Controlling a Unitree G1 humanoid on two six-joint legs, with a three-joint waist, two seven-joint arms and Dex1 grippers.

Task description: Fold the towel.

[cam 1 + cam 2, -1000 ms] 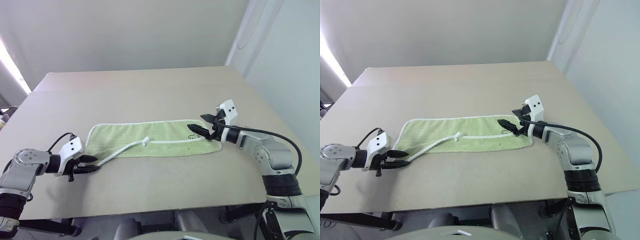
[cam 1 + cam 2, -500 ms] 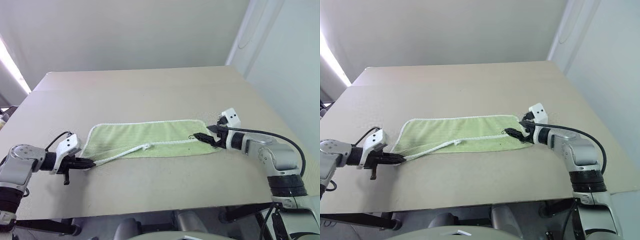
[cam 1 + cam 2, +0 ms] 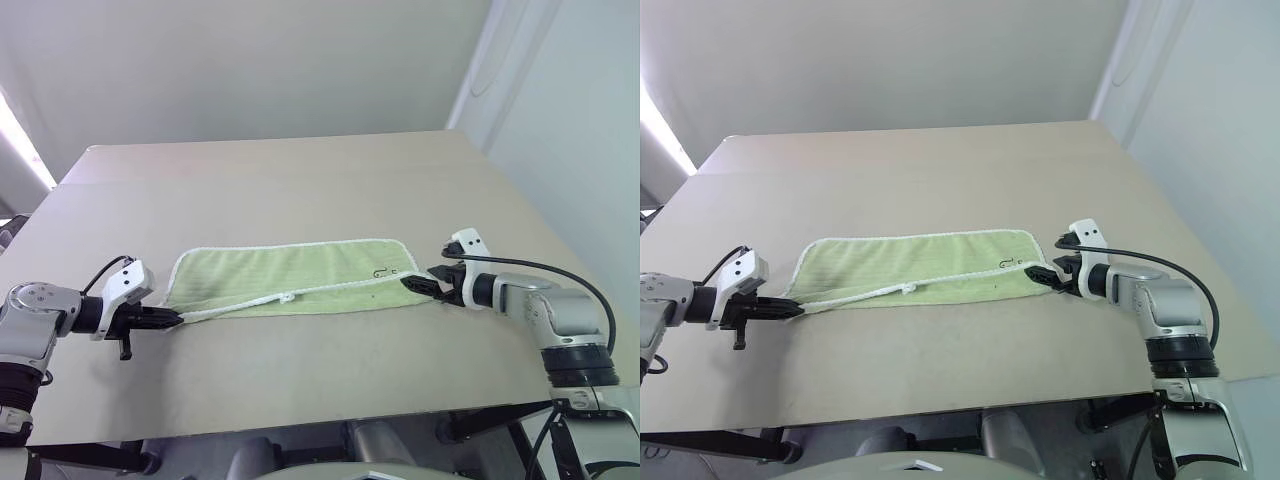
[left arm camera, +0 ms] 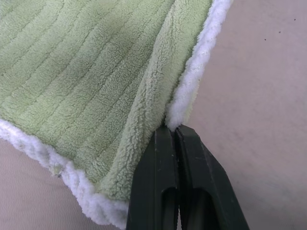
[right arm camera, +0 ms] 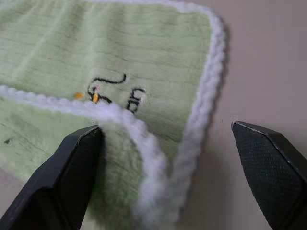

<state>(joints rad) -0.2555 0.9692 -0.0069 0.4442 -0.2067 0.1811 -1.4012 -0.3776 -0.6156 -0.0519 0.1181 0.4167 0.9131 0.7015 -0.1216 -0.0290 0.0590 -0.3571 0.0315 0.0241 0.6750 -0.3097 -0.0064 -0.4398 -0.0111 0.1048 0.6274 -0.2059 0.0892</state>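
Observation:
The light green towel (image 3: 290,275) with white edging lies on the table, folded lengthwise, its small white loop (image 3: 287,297) on the near edge. My left gripper (image 3: 178,321) is shut on the towel's left near corner; the left wrist view shows the fingers (image 4: 158,163) pinching the white edging (image 4: 192,81) and pulling it into a taut point. At the towel's right end my right gripper (image 3: 412,283) stands open and low. One finger (image 5: 72,167) rests against the folded near edge, the other finger (image 5: 268,163) stands off the cloth over bare table, with the corner and the small dark mark (image 5: 115,91) between them.
The tan table (image 3: 300,180) stretches far behind the towel. Its front edge (image 3: 300,420) runs close below both arms. A pale wall (image 3: 560,120) rises past the table's right side.
My left gripper has shut on the towel's corner. My right gripper has sunk and moved right to the towel's right corner, still open.

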